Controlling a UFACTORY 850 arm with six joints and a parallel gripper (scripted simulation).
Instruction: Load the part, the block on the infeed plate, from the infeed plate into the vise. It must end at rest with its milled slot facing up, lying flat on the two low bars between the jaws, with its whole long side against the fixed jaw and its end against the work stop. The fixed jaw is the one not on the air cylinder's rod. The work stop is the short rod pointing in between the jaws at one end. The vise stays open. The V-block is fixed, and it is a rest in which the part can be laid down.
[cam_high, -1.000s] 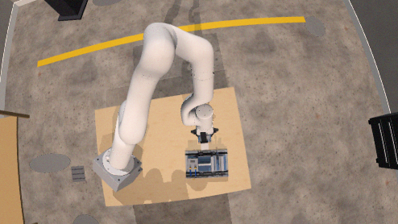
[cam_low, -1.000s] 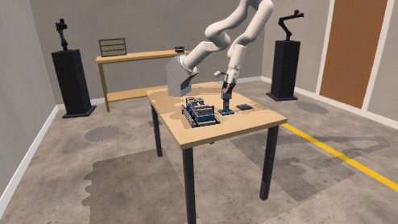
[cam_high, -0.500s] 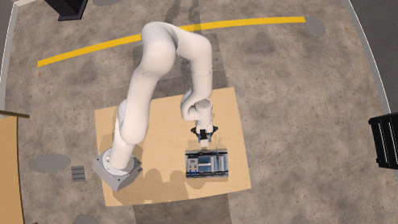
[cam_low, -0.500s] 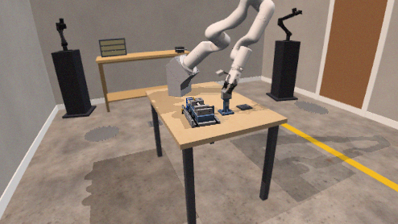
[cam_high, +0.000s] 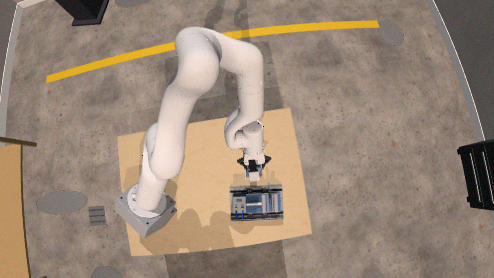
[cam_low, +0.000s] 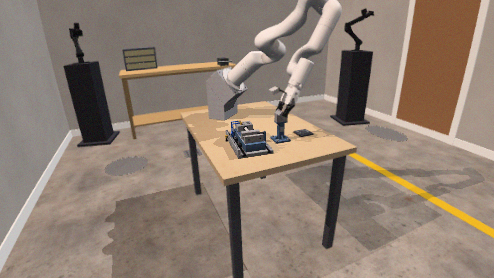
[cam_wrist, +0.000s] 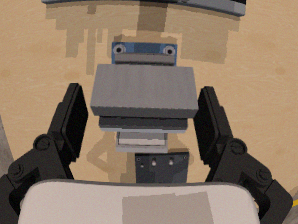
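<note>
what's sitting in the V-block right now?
The grey part rests in the blue V-block, standing between the open, empty end effector fingers. The V-block's groove and the part's underside are covered.

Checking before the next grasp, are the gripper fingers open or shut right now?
Open. In the wrist view the gripper has its two black fingers standing wide, either side of the grey block, with gaps showing and nothing clamped.
</note>
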